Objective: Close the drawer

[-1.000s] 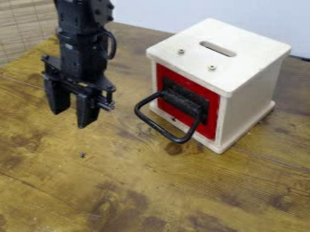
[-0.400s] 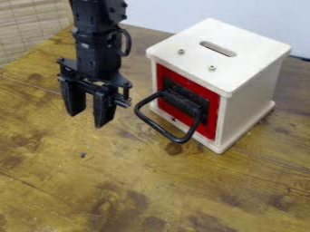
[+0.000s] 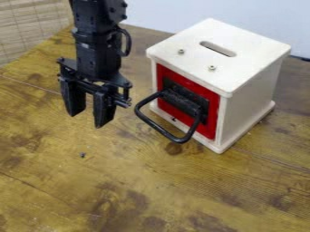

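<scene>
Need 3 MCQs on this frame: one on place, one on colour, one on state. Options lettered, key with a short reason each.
1. Where is the end effector relative to the loop handle?
A. to the image left of it, apart
B. clamped on it
C. above the white box

2. What colour is the drawer front panel?
A. blue
B. red
C. green

3. How do the end effector's fingers stand?
A. shut on the handle
B. shut on a cloth
C. spread, holding nothing

Key: 1 A, wooden table shows between the fingers and the handle. 2 B, the panel around the dark recess is red. 3 C, there is a gap between the two fingers with nothing in it.
</scene>
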Motion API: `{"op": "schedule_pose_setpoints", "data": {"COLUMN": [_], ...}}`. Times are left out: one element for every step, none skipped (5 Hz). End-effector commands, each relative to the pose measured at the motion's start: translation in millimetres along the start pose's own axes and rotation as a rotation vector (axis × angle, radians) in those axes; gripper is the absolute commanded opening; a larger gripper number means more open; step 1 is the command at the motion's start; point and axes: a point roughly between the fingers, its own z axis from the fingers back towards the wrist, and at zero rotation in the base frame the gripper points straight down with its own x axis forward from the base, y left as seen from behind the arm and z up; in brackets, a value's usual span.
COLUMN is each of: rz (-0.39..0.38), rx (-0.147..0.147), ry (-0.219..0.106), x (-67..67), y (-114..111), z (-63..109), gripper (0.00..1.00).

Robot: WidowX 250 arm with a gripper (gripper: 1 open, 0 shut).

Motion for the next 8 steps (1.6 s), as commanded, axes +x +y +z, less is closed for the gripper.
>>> {"op": "schedule_pose_setpoints", "data": {"rz": [-0.003, -0.007, -0.010, -0.014, -0.016, -0.019, -0.022, -0.024], "rx": [0.007, 0.005, 0.003, 0.001, -0.001, -0.003, -0.004, -0.006], "ry": [-0.065, -0.058, -0.050, -0.042, -0.035, -0.028, -0.022, -0.016], "x": [-4.1, -4.5, -5.2, -6.0, -6.8, -7.5, -8.2, -9.0], "y": [2, 3, 4, 5, 6, 7, 8, 9], "z": [23.5, 21.5, 19.3, 17.0, 14.7, 12.5, 11.3, 9.7], "gripper": [1.00, 1.00, 1.00, 1.00, 1.00, 1.00, 1.00, 1.00]}}
